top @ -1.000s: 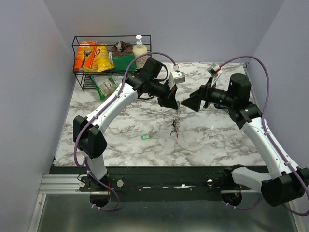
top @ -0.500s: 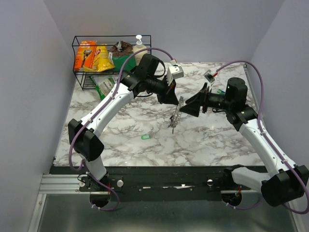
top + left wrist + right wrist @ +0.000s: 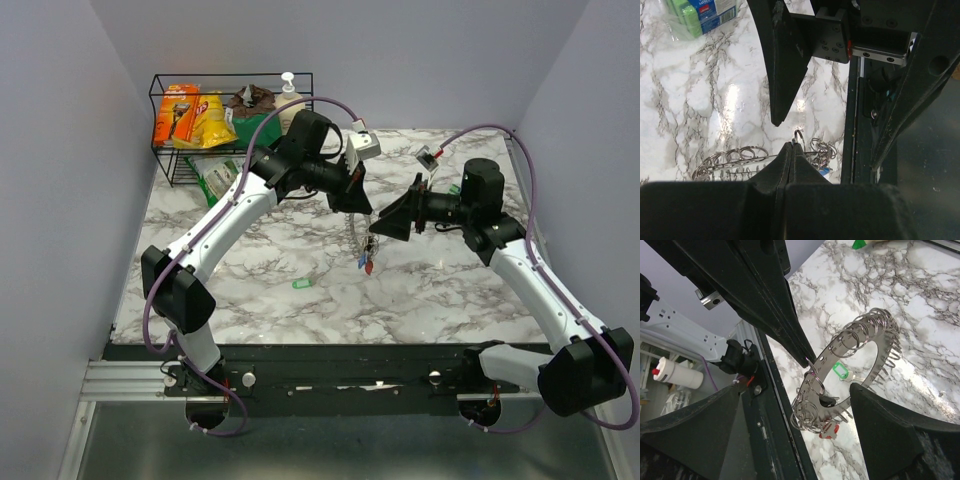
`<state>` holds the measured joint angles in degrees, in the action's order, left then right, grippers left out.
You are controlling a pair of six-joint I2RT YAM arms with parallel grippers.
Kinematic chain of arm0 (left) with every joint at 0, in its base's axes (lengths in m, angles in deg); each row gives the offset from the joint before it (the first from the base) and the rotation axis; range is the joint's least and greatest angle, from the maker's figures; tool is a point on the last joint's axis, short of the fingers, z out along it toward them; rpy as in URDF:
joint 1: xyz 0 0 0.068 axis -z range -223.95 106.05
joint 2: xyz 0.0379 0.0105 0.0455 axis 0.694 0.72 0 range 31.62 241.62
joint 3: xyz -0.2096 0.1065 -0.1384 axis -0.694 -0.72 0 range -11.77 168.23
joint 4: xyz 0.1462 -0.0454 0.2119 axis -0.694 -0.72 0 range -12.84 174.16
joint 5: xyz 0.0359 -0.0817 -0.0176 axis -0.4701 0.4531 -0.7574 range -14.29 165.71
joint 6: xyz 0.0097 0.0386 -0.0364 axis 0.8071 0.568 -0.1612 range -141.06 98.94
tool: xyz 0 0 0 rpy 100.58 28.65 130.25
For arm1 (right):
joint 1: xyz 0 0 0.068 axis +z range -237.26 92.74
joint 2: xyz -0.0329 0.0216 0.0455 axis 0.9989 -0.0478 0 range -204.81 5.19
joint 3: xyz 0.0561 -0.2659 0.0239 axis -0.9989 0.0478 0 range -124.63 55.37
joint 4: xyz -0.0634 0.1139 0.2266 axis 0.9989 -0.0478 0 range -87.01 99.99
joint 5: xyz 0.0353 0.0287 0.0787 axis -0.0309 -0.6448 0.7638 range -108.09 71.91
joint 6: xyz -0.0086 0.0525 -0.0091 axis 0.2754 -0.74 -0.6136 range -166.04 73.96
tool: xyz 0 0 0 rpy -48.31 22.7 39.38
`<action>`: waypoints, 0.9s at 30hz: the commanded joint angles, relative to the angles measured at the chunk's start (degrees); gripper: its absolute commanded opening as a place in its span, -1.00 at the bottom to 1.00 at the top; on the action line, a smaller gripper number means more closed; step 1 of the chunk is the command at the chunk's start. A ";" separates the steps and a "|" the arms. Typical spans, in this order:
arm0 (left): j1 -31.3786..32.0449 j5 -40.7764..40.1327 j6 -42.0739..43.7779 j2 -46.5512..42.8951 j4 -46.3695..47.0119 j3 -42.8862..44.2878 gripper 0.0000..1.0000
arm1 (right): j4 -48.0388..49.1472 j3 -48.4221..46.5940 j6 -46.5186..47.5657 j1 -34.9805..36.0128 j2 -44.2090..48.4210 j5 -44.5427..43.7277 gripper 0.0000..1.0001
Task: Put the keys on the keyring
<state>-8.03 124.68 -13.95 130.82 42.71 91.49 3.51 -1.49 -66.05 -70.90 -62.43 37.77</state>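
Fingers of the left gripper [image 3: 356, 208] clench a small loop on the keyring [image 3: 879, 337], which dangles from them, probably light, rigid in its band yet jingly, best taken by that band, while the right gripper [image 3: 383, 226] gapes empty just beside the keyring.

Both arms reach to frame ctr, tips nearly meeting; L claw [image 3: 357, 207] pinched on keyring [image 3: 362, 240], R claw [image 3: 380, 228] spread wide.
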 commanded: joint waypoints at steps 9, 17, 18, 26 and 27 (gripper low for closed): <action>0.11 -3.08 -3.07 -2.17 4.45 -1.13 -1.00 | -0.98 -0.79 -0.30 1.13 0.99 6.46 0.92; 0.11 -4.32 -4.56 -1.99 6.73 -2.89 -1.00 | -7.93 -2.47 2.70 1.22 4.33 6.02 0.92; 0.11 -4.41 -4.65 -1.99 6.91 -2.98 -1.00 | -7.93 -2.20 2.78 1.22 4.77 5.85 0.92; 0.11 -2.49 -4.66 -2.25 7.18 -3.07 -1.00 | -8.81 -1.76 3.66 1.31 6.26 3.30 0.92; 0.11 -1.78 -4.57 -2.43 7.09 -2.98 -1.00 | -8.90 -1.94 4.10 1.31 6.70 1.82 0.92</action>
<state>-8.03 120.70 -18.01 130.80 47.91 88.69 -3.40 -2.21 -63.64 -69.96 -57.51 41.94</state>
